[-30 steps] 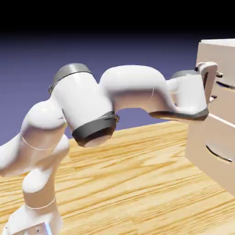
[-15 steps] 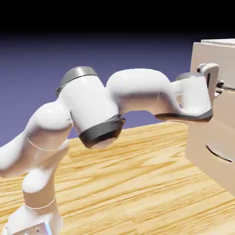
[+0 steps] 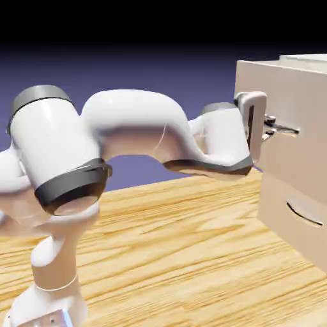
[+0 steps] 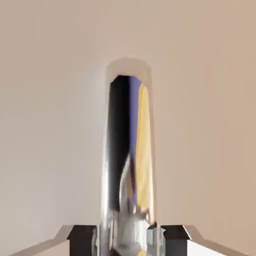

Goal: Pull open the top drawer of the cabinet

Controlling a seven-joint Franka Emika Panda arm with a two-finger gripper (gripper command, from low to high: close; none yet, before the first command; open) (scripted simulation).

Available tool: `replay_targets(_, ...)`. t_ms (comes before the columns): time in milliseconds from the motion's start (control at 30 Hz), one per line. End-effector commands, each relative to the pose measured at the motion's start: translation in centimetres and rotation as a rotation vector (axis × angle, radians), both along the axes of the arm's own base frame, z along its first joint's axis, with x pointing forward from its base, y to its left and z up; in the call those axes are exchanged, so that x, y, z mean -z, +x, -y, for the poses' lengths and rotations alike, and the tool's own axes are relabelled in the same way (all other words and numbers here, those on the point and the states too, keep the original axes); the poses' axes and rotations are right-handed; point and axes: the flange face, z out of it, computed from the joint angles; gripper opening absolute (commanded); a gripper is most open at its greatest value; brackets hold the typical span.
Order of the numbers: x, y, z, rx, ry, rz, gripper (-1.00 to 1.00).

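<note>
In the exterior view the pale beige cabinet [image 3: 310, 59] stands at the right edge. Its top drawer [image 3: 300, 96] juts out toward the arm, well in front of the lower drawer front [image 3: 287, 227]. My gripper [image 3: 272, 128] is shut on the top drawer's thin silver handle [image 3: 284, 129]. In the hand view that handle [image 4: 127, 150] fills the middle as a shiny upright metal bar against the beige drawer front [image 4: 45, 125]. It is clamped in my gripper [image 4: 128, 236], with a grey fingertip [image 4: 82, 235] on either side.
The lower drawer carries its own slim curved handle [image 3: 304, 214] and sits flush and closed. A wooden table [image 3: 179, 255] spreads below the arm. The robot's base [image 3: 48, 306] rises at the lower left.
The fingers closed on the top drawer's handle. The arm then drew back toward the exterior view's left, and the drawer slid out with it.
</note>
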Motion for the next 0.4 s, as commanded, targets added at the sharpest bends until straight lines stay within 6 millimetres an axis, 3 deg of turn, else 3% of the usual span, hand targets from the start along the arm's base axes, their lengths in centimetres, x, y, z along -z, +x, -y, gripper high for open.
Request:
replay_targets(0, 0.0, -1.0, 0.0, 0.0, 0.0, 0.0, -1.0)
replay_targets(233, 0.0, -7.5, 0.0, 0.0, 0.0, 0.0, -1.0)
replay_targets(267, 0.0, -7.5, 0.0, 0.0, 0.0, 0.0, 1.0)
replay_targets(300, 0.0, -7.5, 0.0, 0.0, 0.0, 0.0, 1.0)
replay_targets(367, 0.0, -9.6, 0.1, -0.001, 0.003, -0.001, 1.0)
